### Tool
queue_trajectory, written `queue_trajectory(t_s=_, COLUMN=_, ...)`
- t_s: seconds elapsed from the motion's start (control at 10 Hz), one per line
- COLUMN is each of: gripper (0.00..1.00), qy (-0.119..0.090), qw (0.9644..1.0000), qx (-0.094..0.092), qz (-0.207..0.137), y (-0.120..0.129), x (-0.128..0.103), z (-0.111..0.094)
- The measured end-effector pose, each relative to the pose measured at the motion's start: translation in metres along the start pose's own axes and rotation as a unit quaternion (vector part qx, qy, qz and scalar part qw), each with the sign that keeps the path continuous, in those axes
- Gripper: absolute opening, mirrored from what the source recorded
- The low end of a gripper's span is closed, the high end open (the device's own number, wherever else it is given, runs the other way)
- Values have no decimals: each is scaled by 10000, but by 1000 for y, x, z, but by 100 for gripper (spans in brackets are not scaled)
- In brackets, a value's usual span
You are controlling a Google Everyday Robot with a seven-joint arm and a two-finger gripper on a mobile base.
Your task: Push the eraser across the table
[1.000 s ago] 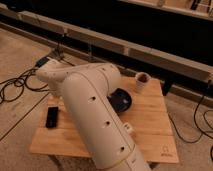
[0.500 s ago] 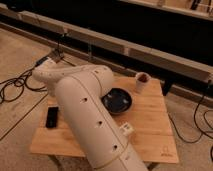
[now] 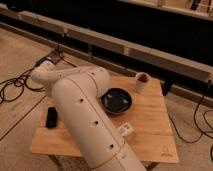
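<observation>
The eraser (image 3: 51, 117), a small flat black block, lies near the left edge of the light wooden slatted table (image 3: 147, 120). My white arm (image 3: 82, 112) rises from the bottom of the view, crosses the table's left half and bends left above the eraser, ending in a rounded joint (image 3: 44, 75). The gripper itself is hidden behind the arm, so no fingers show.
A dark round bowl (image 3: 117, 100) sits mid-table. A small cup (image 3: 142, 81) stands at the far right corner, and a white labelled bottle (image 3: 126, 130) lies beside the arm. Cables (image 3: 15, 87) trail over the floor on the left, and a dark low wall runs behind.
The arm's upper part has swung left, uncovering more of the bowl. The eraser, bowl, cup and bottle have stayed in place.
</observation>
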Motion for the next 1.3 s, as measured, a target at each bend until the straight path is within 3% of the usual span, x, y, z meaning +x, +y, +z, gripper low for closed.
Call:
queue_trajectory(t_s=0.5, gripper=65, qy=199, qw=9997, qx=-127, qz=-91, y=15, x=20, z=2)
queue_trajectory(t_s=1.3, gripper=65, qy=581, qw=9974, qx=-172, qz=-398, y=39, x=64, z=6)
